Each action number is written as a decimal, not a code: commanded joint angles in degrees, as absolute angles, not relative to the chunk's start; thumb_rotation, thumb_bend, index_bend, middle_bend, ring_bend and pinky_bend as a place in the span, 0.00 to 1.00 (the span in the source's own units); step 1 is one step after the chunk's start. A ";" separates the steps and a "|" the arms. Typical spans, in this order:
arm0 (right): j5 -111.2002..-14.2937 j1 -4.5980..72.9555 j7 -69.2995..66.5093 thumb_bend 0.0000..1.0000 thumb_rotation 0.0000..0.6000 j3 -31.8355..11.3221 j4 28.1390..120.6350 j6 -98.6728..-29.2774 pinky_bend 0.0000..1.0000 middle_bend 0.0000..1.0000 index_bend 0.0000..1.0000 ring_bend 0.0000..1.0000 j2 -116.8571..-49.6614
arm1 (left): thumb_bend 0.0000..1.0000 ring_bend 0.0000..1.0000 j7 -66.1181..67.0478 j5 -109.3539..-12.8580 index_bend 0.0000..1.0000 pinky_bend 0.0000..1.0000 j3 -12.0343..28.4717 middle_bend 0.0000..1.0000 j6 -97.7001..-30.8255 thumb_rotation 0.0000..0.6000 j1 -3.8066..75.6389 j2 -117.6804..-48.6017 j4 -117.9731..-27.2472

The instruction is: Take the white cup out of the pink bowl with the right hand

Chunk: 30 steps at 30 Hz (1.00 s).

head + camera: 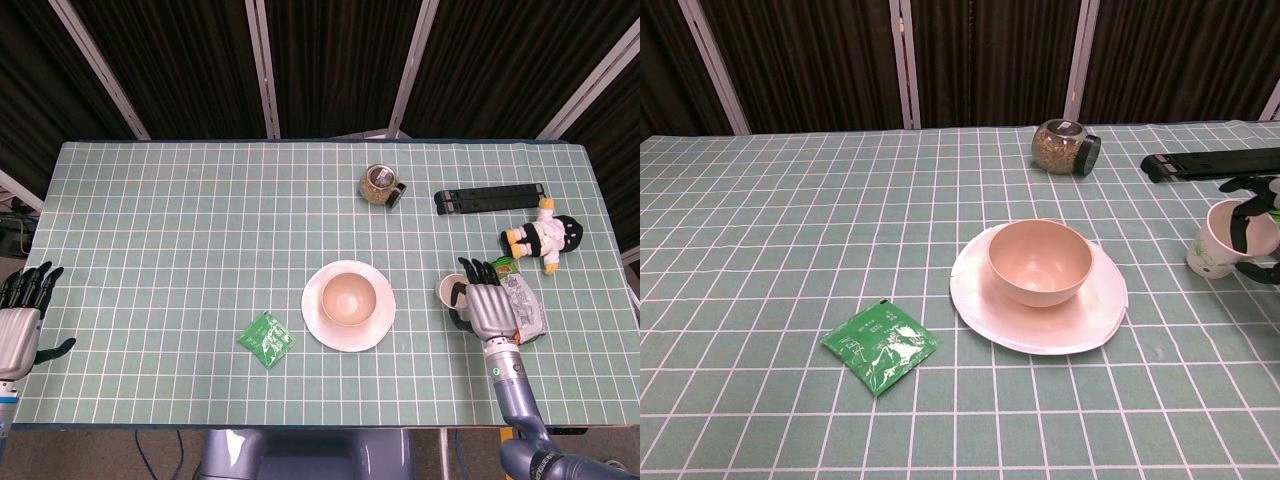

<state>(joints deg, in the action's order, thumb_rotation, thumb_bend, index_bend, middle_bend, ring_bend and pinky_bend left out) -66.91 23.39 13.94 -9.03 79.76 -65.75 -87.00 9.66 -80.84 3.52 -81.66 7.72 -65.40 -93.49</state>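
The white cup (447, 291) (1217, 243) stands low at the table to the right of the pink bowl (347, 298) (1040, 262), which sits empty on a white plate (325, 325) (1080, 320). My right hand (488, 306) (1252, 228) grips the cup from its right side, fingers wrapped over the rim. Whether the cup's base touches the table is unclear. My left hand (17, 322) hangs at the table's left front edge, fingers apart, holding nothing.
A green packet (267, 339) (880, 347) lies left of the plate. A glass jar (381, 183) (1063, 147) lies on its side at the back. A black bar (490, 198) (1210, 163), a plush doll (545, 235) and a snack bag (522, 306) crowd the right side.
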 commanded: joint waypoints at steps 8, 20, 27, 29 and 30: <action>-68.06 22.46 13.77 0.25 1.00 -8.43 82.71 -66.80 0.00 0.00 0.24 0.00 -84.63 | 0.00 0.00 9.33 -81.00 0.00 0.00 3.53 0.00 -81.86 1.00 7.65 -65.39 -93.44; -77.06 18.02 10.27 0.15 1.00 -6.07 86.70 -76.41 0.00 0.00 0.00 0.00 -78.96 | 0.00 0.00 9.11 -81.30 0.00 0.00 3.40 0.00 -81.91 1.00 7.64 -65.47 -93.09; -82.45 12.95 4.40 0.10 1.00 -3.25 83.57 -83.89 0.00 0.00 0.00 0.00 -75.48 | 0.00 0.00 9.50 -81.46 0.00 0.00 3.18 0.00 -81.58 1.00 7.78 -65.97 -92.52; -83.15 12.05 3.29 0.10 1.00 -2.81 82.91 -84.88 0.00 0.00 0.00 0.00 -74.51 | 0.00 0.00 9.59 -81.69 0.00 0.00 3.14 0.00 -81.68 1.00 7.81 -66.09 -92.59; -83.37 11.78 2.95 0.10 1.00 -2.78 82.71 -85.28 0.00 0.00 0.00 0.00 -74.26 | 0.00 0.00 9.60 -81.82 0.00 0.00 3.11 0.00 -81.75 1.00 7.80 -66.12 -92.62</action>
